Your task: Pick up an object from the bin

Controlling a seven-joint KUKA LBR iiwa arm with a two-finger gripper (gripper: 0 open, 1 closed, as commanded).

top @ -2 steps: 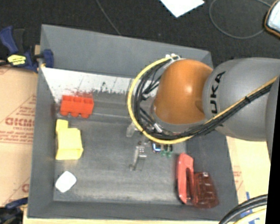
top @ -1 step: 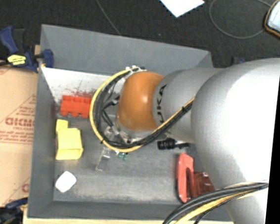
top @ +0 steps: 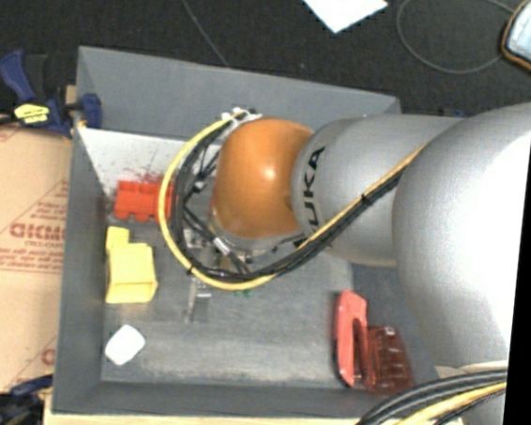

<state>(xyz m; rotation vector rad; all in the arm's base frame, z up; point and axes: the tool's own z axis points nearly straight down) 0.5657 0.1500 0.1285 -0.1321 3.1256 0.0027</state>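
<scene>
Claw: hangs low beneath the arm's orange wrist cover, over bare floor near the middle of the grey bin; whether it is released or clenched cannot be told.
Arm: silver, reaching in from the right, with yellow and black cables looped round the wrist.
Nearest thing: yellow block, just left of the claw and apart from it, lying flat on the bin floor by the left wall; its long axis runs near to far, and its narrower stepped end points to the far side.
Far left: red studded brick, close beyond the yellow block, its long axis running left to right along the far wall, its right end hidden behind the cables.
Near left corner: small white lump, on the near side of the yellow block and apart from it.
Right side: pink-handled tool with a clear red part on its right, well apart from the claw; its long axis runs near to far.
</scene>
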